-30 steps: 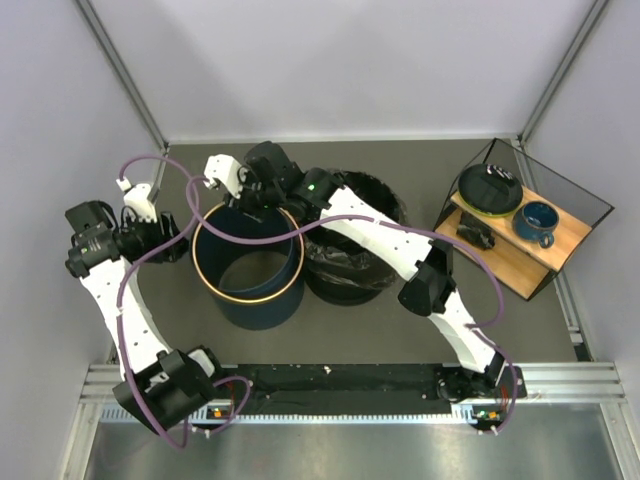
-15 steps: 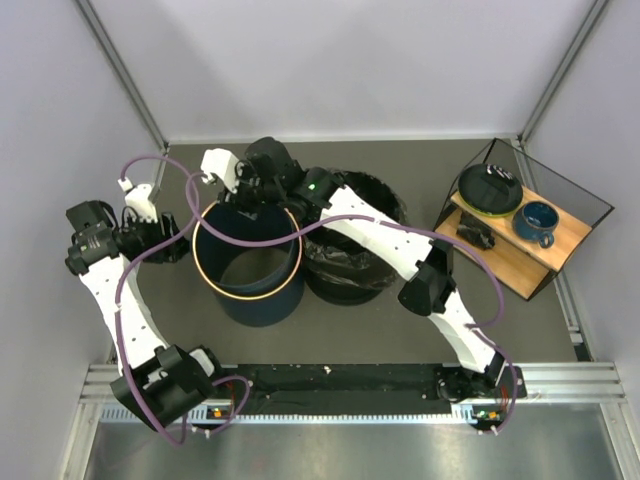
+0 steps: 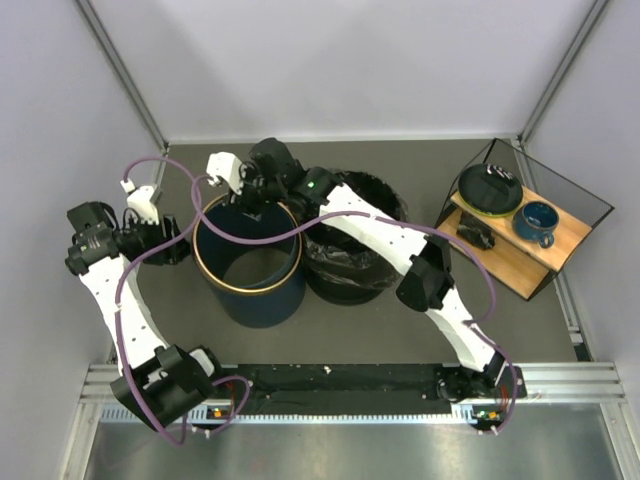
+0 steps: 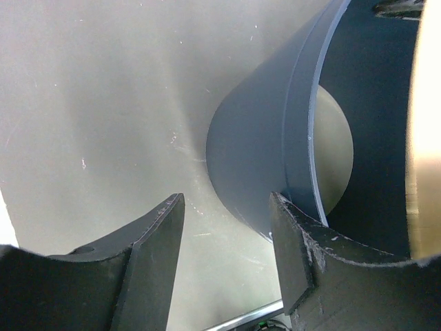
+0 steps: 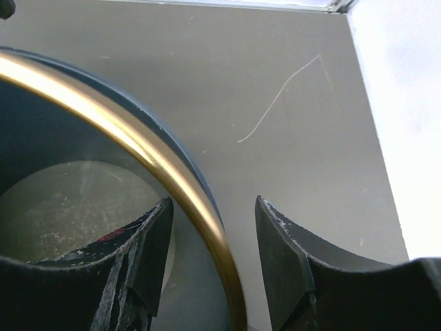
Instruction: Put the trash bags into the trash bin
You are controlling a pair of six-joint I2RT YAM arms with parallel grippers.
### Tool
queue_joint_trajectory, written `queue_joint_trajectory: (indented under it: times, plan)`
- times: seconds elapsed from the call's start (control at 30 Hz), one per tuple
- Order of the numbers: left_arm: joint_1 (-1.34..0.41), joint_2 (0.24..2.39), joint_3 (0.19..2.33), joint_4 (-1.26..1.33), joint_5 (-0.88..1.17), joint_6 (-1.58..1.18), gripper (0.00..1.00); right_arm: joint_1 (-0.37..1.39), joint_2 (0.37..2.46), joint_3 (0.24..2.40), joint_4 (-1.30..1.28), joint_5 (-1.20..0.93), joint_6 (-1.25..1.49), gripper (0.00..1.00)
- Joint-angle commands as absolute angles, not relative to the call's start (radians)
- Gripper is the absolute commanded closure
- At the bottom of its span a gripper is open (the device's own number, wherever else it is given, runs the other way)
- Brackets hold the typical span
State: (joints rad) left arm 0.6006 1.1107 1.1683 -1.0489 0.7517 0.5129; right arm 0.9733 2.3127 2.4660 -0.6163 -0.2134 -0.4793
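From the top view, you are looking at the trash bin (image 3: 262, 300) standing upright, mouth up, left of centre. The trash bag (image 3: 345, 272) is standing open, lining a second dark bin just to the bin's right, under your right forearm. It may be touching the first bin's wall, but that is hard to tell here. The lined bin is showing no clear long axis. The right gripper (image 3: 243, 196) is reaching past the bag to the bin's far rim, and the left gripper (image 3: 172, 245) is sitting at the bin's left side, with the bin between it and the bag. So the bag is standing back toward your right arm's base, and I judge that arm the nearer one.

In the left wrist view, the jaws are standing apart and holding nothing. The bin's navy wall is passing close by the right-hand finger (image 4: 303, 262).

In the right wrist view, the fingers are straddling the gold rim (image 5: 138, 134) with gaps on both sides. The gripper is released, not pinching. No bag is showing here, only bin and table (image 5: 289, 89).
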Motion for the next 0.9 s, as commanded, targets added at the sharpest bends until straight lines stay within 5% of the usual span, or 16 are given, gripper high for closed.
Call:
queue_joint_trajectory:
  times: [0.0, 0.23, 0.47, 0.87]
  plan:
    - [0.603, 1.106, 1.161, -1.088, 0.811, 0.541, 0.42, 0.966, 2.338, 2.457, -0.644, -0.287, -0.500, 0.49]
    - [0.627, 1.138, 1.193, -1.078, 0.847, 0.494, 0.42, 0.963, 2.349, 2.448, -0.716, -0.351, -0.497, 0.65]
    - [0.658, 1.158, 1.230, -1.031, 0.838, 0.446, 0.42, 0.976, 2.344, 2.503, -0.722, -0.339, -0.523, 1.00]
    - [0.673, 1.152, 1.230, -0.919, 0.790, 0.331, 0.40, 0.963, 2.226, 2.554, -0.580, -0.356, -0.233, 1.00]
